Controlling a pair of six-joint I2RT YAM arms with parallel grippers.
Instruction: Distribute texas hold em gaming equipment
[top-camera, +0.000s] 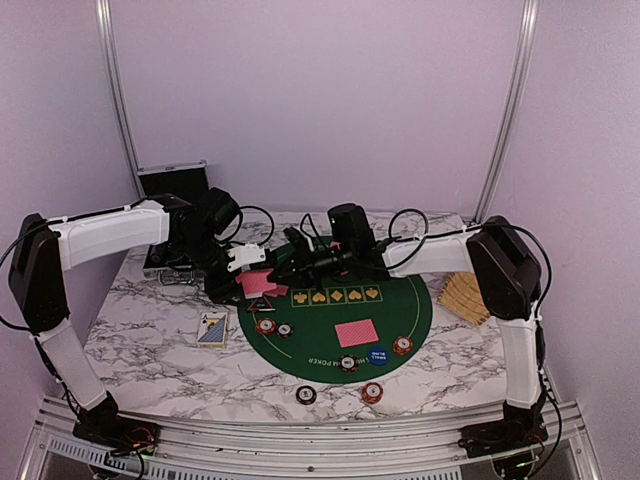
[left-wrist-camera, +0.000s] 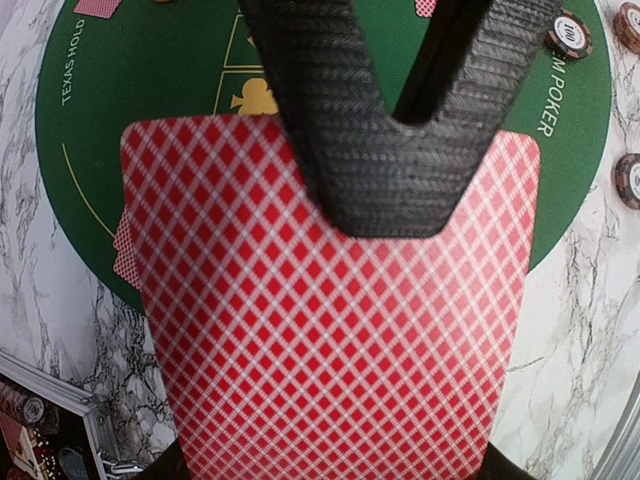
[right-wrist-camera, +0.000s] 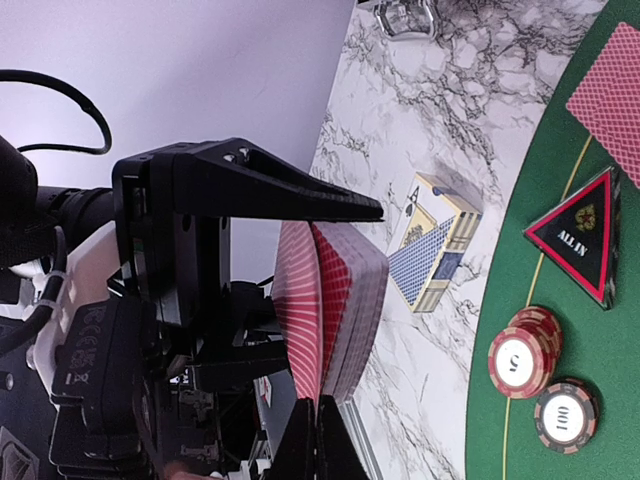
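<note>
the left tool (top-camera: 240, 291) is clenched on the deck of red-backed cards (left-wrist-camera: 330, 350). it holds the deck by its side edges, above the far left rim of the round green hold'em mat (top-camera: 330, 345), which leaves the top card's back bare for the other arm. the right tool (left-wrist-camera: 390, 200) has its fingers drawn together at the tips and laid on that back, likely to slide one card off for dealing. whether a card edge is nipped between them i cannot tell.

some equipment is already set out. a face-down card (top-camera: 357, 333) lies near the mat's middle, and a blue button (top-camera: 377, 355) sits at its near edge. in the right wrist view the black "all in" triangle (right-wrist-camera: 578, 240) lies on the mat's edge. beside it are a short stack of red chips (right-wrist-camera: 525, 352) and a dark chip marked 100 (right-wrist-camera: 566, 416). the card box (right-wrist-camera: 435, 255) lies off the mat, probably put aside once emptied.

the worktop (top-camera: 150, 350) is white marble veined with grey, smooth enough that a dropped card would likely skate. the silver-edged case (top-camera: 172, 180) stands open at the far left corner, with lilac walls and metal posts behind.
</note>
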